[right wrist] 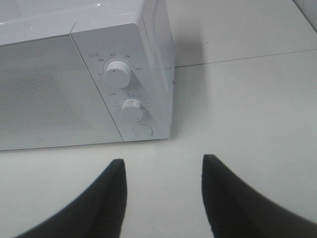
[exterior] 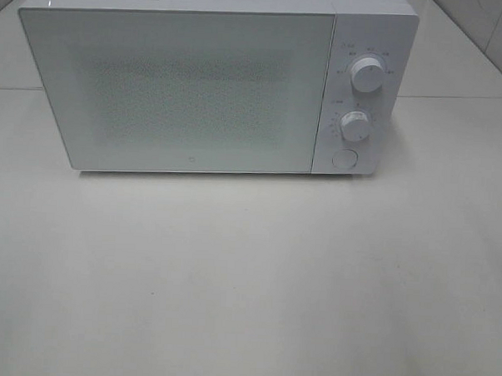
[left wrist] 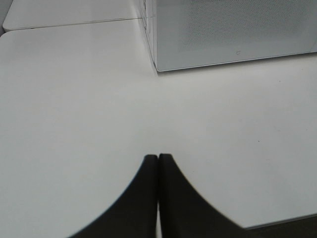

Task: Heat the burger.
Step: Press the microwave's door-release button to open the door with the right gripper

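A white microwave (exterior: 214,86) is being shown standing toward the back of the pale bench (exterior: 246,296), with its door (exterior: 176,89) shut flat against the body. The burger is not being shown in any view. Nothing is lying on the open bench, and nothing is being let through the speckled door panel, so whether the burger is inside cannot be told.

The left claw (left wrist: 158,158) is being held clenched and empty, its tips pressed together. It is parked high over bare bench, facing the microwave's corner away from the controls. This is judged to be a waiting pose that leaves the door side free.

The right claw (right wrist: 163,159) is being held released with nothing between its tips. It is aimed at the control panel, where the upper dial (exterior: 368,75), the lower dial (exterior: 354,123) and the round button (exterior: 345,159) are stacked. The spread is judged to be readied for a dial or for the button.

A tiny logo mark (exterior: 191,162) is being displayed low on the door, too small to be read. Small printing is being carried around both dials, and it cannot be read either.
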Tool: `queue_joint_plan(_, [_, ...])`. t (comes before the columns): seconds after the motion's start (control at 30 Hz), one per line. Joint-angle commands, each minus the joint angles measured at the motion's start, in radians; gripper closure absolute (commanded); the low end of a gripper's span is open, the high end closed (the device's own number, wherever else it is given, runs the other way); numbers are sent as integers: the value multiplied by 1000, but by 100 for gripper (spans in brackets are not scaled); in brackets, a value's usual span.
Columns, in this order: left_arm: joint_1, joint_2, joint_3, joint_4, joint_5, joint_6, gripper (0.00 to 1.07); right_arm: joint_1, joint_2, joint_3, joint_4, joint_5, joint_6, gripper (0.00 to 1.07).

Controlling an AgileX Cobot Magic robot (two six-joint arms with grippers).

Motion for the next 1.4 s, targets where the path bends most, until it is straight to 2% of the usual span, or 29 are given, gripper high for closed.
queue_joint_plan(0.03, [1, 2, 2, -1, -13, -4, 106, -7, 58, 1, -2, -78, -12, 63])
queue_joint_plan(0.43, [1, 2, 2, -1, -13, -4, 106, -7, 393, 1, -3, -394, -12, 74])
queue_joint_plan(0.63, [1, 2, 2, -1, -13, -4, 106, -7, 576, 1, -3, -567, -12, 86])
queue_joint_plan(0.7, [1, 2, 2, -1, -13, -4, 106, -7, 663, 1, -3, -629, -12, 96])
queue_joint_plan(0.73, [1, 2, 2, -1, -13, -4, 106, -7, 663, 1, -3, -629, -12, 96])
queue_joint_plan(0.77, [1, 2, 2, -1, -13, -4, 106, -7, 715, 1, -3, -671, -12, 104])
queue_joint_plan(0.83, [1, 2, 2, -1, -13, -4, 106, -6, 767, 1, -3, -710, -11, 107])
queue_joint_plan(1.07, [1, 2, 2, -1, -13, -4, 106, -3, 922, 1, -12, -848, -6, 107])
queue_joint_plan(1.2, [1, 2, 2, -1, -13, -4, 106, -3, 947, 1, -27, -870, 9, 107])
queue_joint_plan(1.3, [1, 2, 2, -1, -13, -4, 106, -3, 986, 1, -92, -907, 62, 107])
queue_joint_plan(1.37, [1, 2, 2, -1, -13, -4, 106, -3, 1030, 1, -218, -968, 168, 107])
queue_joint_plan(1.4, [1, 2, 2, -1, -13, -4, 106, -3, 1030, 1, -218, -968, 168, 107])
